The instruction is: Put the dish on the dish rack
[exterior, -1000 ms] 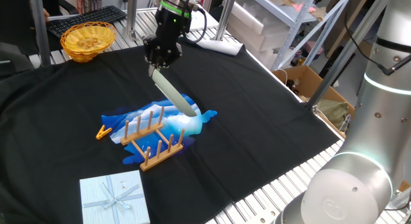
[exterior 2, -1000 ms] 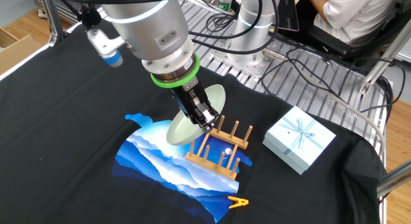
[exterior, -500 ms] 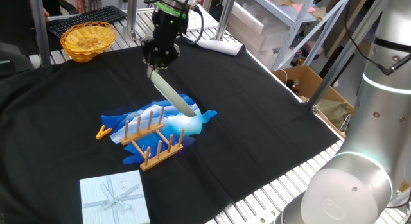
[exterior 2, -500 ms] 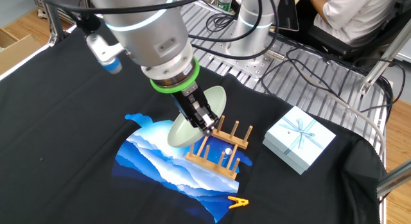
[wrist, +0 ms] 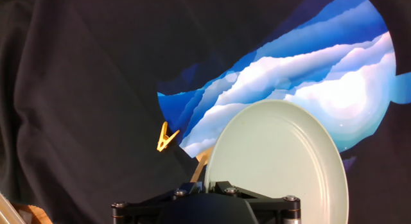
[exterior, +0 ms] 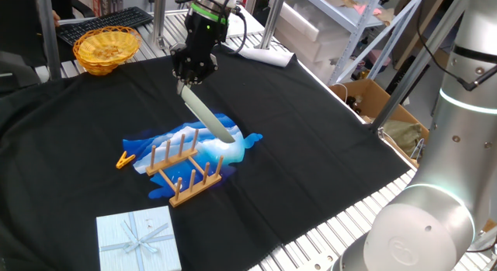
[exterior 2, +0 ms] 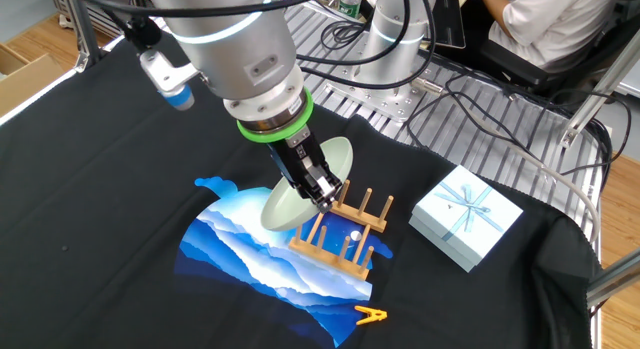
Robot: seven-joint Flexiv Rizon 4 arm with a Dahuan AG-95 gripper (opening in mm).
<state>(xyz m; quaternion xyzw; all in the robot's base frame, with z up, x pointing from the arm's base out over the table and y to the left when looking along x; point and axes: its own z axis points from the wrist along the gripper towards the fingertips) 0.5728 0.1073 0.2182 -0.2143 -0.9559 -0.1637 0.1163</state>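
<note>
Two jaws pinch the tilted dish [exterior 2: 300, 194] by its rim above the dish rack [exterior 2: 343, 237].

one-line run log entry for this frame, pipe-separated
phase: carry to rack | gripper: shut on dish | dish: tilted on edge, airborne | dish rack: empty, on blue wave mat | status: not placed

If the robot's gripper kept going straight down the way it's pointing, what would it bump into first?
Probably the dish rack. The gripper grips the dish by its edge, tilted, and the dish's lower rim hangs right beside the pegs, so it likely touches first. Depth is unclear.

Dish [exterior: 208, 116] tilted above dish rack [exterior: 183, 166]
</note>
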